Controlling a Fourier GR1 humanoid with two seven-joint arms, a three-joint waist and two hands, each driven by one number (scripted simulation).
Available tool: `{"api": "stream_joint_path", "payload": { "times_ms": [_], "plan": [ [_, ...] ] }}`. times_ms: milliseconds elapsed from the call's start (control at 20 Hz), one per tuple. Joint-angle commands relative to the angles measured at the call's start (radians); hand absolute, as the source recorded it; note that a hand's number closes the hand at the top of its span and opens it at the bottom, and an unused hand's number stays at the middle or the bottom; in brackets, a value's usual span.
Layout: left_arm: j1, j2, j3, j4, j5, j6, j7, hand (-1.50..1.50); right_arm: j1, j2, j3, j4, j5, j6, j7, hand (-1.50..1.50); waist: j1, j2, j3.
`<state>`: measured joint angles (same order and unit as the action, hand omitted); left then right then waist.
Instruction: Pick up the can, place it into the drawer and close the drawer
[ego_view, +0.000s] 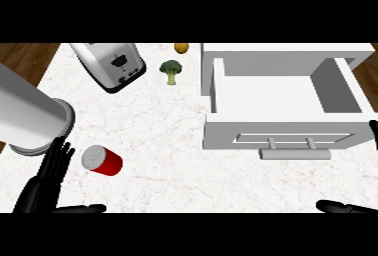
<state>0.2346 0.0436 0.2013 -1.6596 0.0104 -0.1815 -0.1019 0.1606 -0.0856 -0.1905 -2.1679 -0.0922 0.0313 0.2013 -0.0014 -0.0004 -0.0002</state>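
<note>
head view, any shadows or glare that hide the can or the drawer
Head view: even light, no glare; the can shows plainly beside the left hand; the drawer is shaded grey on its inner walls and front, nothing hidden.

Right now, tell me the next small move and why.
Probably move the left hand right, up to the red can. The hand is open right beside the can, which stands untouched on the counter, and the drawer already stands open to receive it.
</note>
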Motion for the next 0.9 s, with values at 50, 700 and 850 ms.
{"api": "stream_joint_path", "payload": {
  "times_ms": [50, 700, 850],
  "plan": [
    [-0.073, -0.016, 0.008, 0.136, -0.048, 0.065, -0.073, -1.50, 0.025, -0.005, -0.045, -0.006, -0.028, 0.033, -0.012, -1.50, -0.001, 0.000, 0.000],
    [-0.149, 0.064, 0.076, 0.493, 0.003, -0.002, -0.264, -1.50, -0.041, -0.026, -0.101, 0.058, -0.032, 0.063, -0.018, -1.50, 0.001, 0.001, 0.000],
    [-0.257, 0.018, 0.063, 0.701, -0.069, 0.107, -0.377, -1.50, -0.021, -0.010, -0.071, -0.017, -0.016, 0.057, 0.029, -1.50, -0.003, 0.001, 0.000]
  ]
}}
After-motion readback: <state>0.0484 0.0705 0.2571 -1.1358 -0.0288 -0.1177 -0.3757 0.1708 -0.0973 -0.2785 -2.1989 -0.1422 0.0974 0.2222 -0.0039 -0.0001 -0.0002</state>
